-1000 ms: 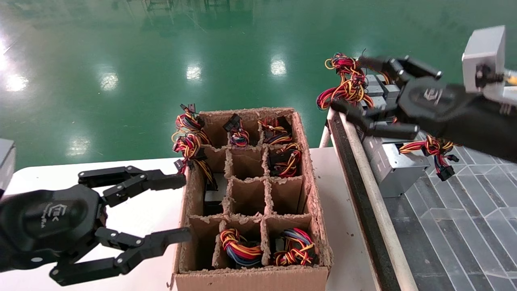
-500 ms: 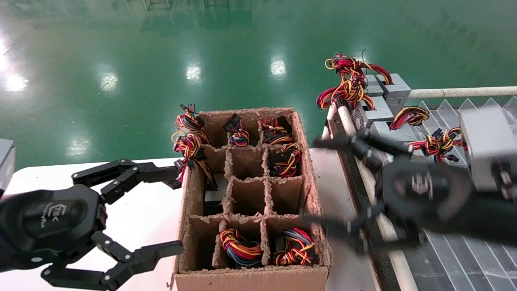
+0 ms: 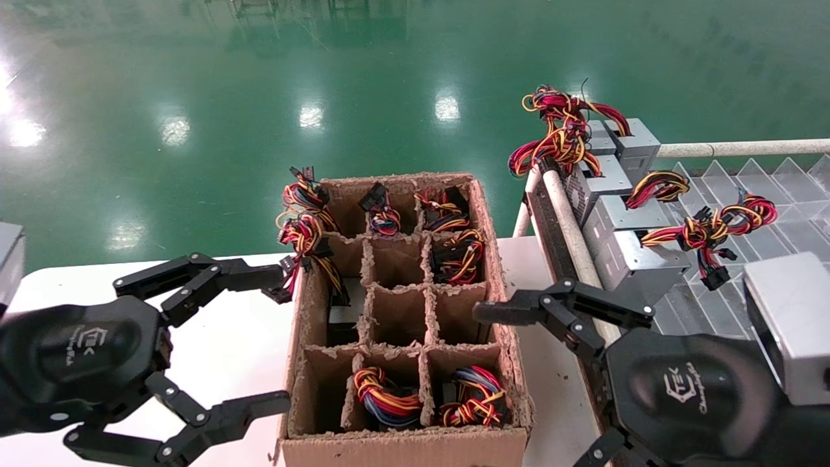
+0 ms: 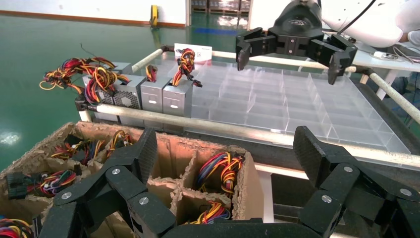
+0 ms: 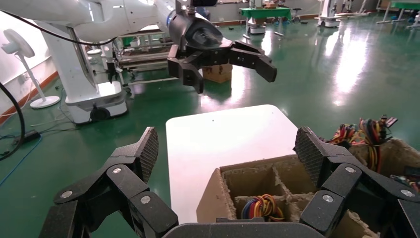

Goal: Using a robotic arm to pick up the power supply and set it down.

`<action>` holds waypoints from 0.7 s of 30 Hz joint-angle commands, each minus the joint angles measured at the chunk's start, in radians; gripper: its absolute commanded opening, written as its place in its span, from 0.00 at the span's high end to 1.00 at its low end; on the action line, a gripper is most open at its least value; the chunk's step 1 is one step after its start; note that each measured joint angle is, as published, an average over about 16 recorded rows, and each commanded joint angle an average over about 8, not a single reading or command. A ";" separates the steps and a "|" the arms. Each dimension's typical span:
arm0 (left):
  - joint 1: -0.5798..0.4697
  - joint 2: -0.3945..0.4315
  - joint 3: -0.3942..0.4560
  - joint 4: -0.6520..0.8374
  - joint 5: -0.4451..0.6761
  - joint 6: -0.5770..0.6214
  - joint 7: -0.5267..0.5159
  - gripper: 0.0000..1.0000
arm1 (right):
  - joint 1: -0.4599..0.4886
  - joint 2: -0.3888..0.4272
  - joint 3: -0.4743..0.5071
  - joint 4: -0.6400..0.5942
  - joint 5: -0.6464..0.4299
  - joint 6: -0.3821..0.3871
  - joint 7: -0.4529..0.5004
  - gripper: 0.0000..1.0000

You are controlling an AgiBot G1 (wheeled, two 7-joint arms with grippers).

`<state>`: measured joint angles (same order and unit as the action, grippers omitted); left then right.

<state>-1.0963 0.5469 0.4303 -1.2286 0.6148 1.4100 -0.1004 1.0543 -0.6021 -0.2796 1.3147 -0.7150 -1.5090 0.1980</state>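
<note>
Right pincer [image 3: 532, 383] released, empty | left pincer [image 3: 282, 347] released, idle | power supply [image 3: 447, 395] just beside right pincer: rigid, heavy-looking; grip metal casing, not wires.

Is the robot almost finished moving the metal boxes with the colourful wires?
Not yet. Several power supplies already stand in a row on the clear tray. Right now both hands are open and empty: the right hand beside the cardboard box, the left hand opposite. More wire bundles still wait in the box.
</note>
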 commanded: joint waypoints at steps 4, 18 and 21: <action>0.000 0.000 0.000 0.000 0.000 0.000 0.000 0.00 | 0.007 -0.003 0.000 -0.011 -0.005 0.005 -0.004 0.00; 0.000 0.000 0.000 0.000 0.000 0.000 0.000 0.00 | 0.016 -0.007 0.000 -0.026 -0.013 0.011 -0.009 0.00; 0.000 0.000 0.000 0.000 0.000 0.000 0.000 0.00 | 0.017 -0.008 0.000 -0.027 -0.013 0.012 -0.009 0.00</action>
<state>-1.0963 0.5469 0.4303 -1.2286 0.6148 1.4100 -0.1004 1.0714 -0.6097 -0.2796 1.2880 -0.7282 -1.4974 0.1887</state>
